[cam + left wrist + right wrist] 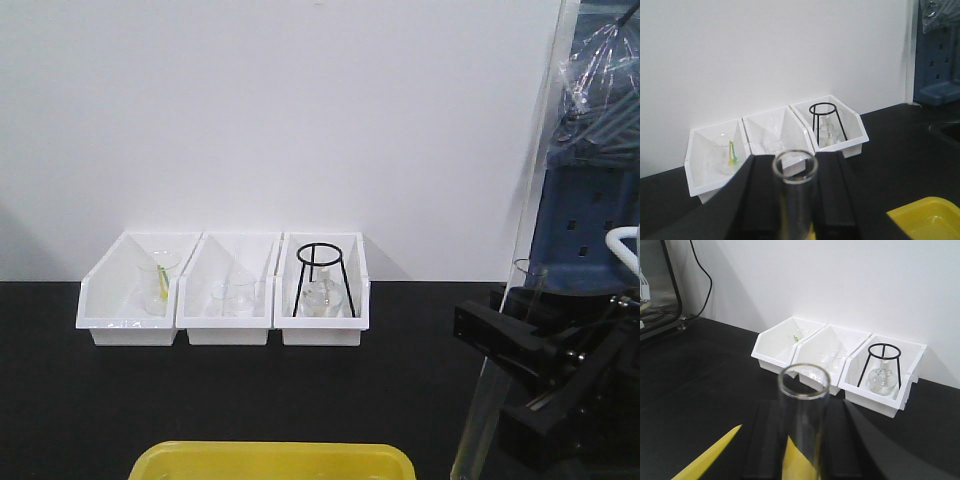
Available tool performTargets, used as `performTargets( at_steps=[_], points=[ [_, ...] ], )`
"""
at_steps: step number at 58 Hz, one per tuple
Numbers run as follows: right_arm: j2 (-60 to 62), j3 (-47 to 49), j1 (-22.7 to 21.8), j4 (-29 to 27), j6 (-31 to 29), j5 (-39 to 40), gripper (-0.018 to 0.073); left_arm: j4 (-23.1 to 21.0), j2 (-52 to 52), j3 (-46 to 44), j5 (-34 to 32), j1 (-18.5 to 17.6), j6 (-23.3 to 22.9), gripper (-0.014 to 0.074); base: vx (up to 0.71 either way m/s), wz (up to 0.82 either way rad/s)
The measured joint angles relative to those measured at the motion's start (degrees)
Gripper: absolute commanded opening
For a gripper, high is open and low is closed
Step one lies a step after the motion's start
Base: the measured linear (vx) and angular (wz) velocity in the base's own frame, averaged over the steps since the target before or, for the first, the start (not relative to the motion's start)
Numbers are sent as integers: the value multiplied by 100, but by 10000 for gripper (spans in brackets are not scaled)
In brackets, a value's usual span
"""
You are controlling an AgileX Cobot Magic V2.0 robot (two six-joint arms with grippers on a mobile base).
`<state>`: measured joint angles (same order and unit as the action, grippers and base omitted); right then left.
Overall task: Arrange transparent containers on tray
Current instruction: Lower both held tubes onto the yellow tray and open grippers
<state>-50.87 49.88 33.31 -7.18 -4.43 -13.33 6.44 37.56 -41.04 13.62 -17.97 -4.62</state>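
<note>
Each gripper holds one transparent container, a slim clear glass tube. In the left wrist view my left gripper (795, 197) is shut on a tube (795, 190) standing upright between the black fingers (762, 200), its open rim towards the camera. My right gripper (802, 440) is likewise shut on an upright tube (803, 415). From the front, the right gripper (503, 378) and its tube (497, 370) hang at the right, above the black table. The yellow tray (270, 462) lies at the near edge; a corner (927, 220) and a rim (705, 460) show below the grippers.
Three white open-fronted bins (228, 318) stand in a row against the white wall. They hold a beaker with a green stick (158, 285), clear glassware (235, 297), and a flask under a black tripod ring (322, 280). Blue equipment (590, 230) stands at far right.
</note>
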Motion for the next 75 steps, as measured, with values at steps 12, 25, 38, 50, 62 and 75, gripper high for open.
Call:
performTargets(
  at_steps=[12, 25, 38, 50, 62, 75],
  points=[
    [0, 0, 0, 0, 0, 0, 81, 0, 0, 0, 0, 0, 0, 100, 7, -1],
    [0, 0, 0, 0, 0, 0, 81, 0, 0, 0, 0, 0, 0, 100, 2, -1],
    [0, 0, 0, 0, 0, 0, 81, 0, 0, 0, 0, 0, 0, 100, 0, 0],
    [0, 0, 0, 0, 0, 0, 81, 0, 0, 0, -19, 0, 0, 100, 0, 0],
    [0, 0, 0, -12, 5, 0, 81, 0, 0, 0, -23, 0, 0, 100, 0, 0],
    [-121, 0, 0, -331, 266, -113, 81, 0, 37, 0, 20, 0, 0, 103, 0, 0]
  ],
)
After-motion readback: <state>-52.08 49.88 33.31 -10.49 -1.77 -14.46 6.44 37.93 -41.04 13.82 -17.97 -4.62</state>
